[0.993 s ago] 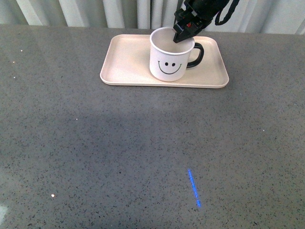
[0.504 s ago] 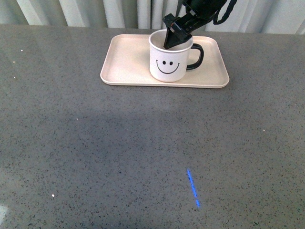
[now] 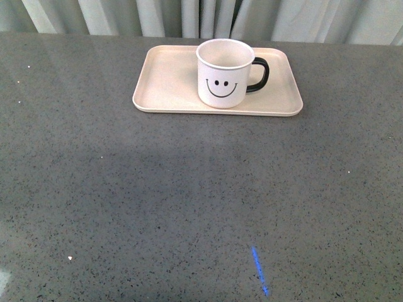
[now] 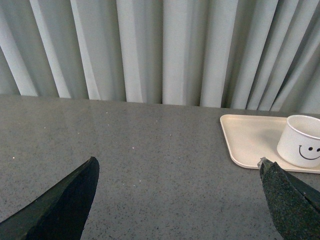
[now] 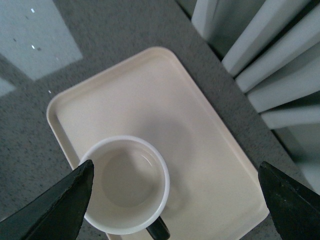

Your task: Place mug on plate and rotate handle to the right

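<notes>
The white mug [image 3: 223, 73] with its black smiley face stands upright on the pale pink plate [image 3: 167, 82], and its black handle [image 3: 259, 74] points right. No gripper shows in the front view. The right gripper [image 5: 175, 197] hangs open above the plate, looking down into the empty mug [image 5: 125, 182], whose handle [image 5: 158, 231] shows at the picture's lower edge; nothing is between the fingers. The left gripper [image 4: 177, 192] is open low over bare table, with the plate [image 4: 245, 140] and mug [image 4: 302, 141] off to its side.
The grey speckled table [image 3: 189, 189] spreads wide in front of the plate. Pale curtains [image 3: 189, 16] hang just behind the table's far edge. A short blue light streak [image 3: 259, 270] lies on the table near the front.
The right gripper, which was at the mug's rim, has lifted up out of the front view. The mug stays on the plate with its handle to the right.
</notes>
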Available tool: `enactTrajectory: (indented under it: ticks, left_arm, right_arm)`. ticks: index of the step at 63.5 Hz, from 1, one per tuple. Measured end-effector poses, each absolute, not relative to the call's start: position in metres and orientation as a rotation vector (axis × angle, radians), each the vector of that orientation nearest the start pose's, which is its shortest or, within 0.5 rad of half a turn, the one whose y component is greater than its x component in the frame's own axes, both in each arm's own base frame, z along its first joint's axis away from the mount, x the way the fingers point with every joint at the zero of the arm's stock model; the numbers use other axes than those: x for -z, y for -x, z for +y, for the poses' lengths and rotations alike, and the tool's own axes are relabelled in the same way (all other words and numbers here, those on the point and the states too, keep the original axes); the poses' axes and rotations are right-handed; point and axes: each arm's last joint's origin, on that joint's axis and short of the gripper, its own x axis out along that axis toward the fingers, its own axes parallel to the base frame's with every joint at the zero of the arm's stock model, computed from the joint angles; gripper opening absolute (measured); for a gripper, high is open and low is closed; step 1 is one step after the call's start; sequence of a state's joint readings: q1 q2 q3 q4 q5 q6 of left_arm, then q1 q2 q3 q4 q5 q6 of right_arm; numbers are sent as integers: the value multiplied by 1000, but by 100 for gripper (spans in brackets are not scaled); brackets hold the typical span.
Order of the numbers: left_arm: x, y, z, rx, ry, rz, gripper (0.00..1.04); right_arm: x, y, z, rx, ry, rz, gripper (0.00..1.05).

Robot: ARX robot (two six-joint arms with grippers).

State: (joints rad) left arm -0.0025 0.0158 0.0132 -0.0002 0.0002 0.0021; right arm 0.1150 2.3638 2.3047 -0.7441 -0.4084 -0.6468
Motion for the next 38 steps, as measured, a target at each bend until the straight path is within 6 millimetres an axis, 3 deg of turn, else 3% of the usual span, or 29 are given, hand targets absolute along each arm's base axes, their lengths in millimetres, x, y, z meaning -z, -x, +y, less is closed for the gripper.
enactTrajectory:
  ticks: [10, 21, 27, 32, 38]
  left_arm:
    - [-167, -98, 0, 3, -2, 3, 95]
    - [-167, -98, 0, 3, -2, 3, 95]
    - [-167, -98, 0, 3, -2, 3, 95]
    - [-167, -98, 0, 3, -2, 3, 95]
    - [-167, -98, 0, 3, -2, 3, 95]
  right_arm:
    - [-285, -499, 67, -742, 458, 569, 96]
    - [-278, -500, 67, -727, 450, 590, 95]
    - [-266, -497, 65, -298, 399, 443, 81]
    - [-260, -469, 55, -60, 228, 223, 67]
    - [-260, -420, 41, -5, 84, -7, 50]
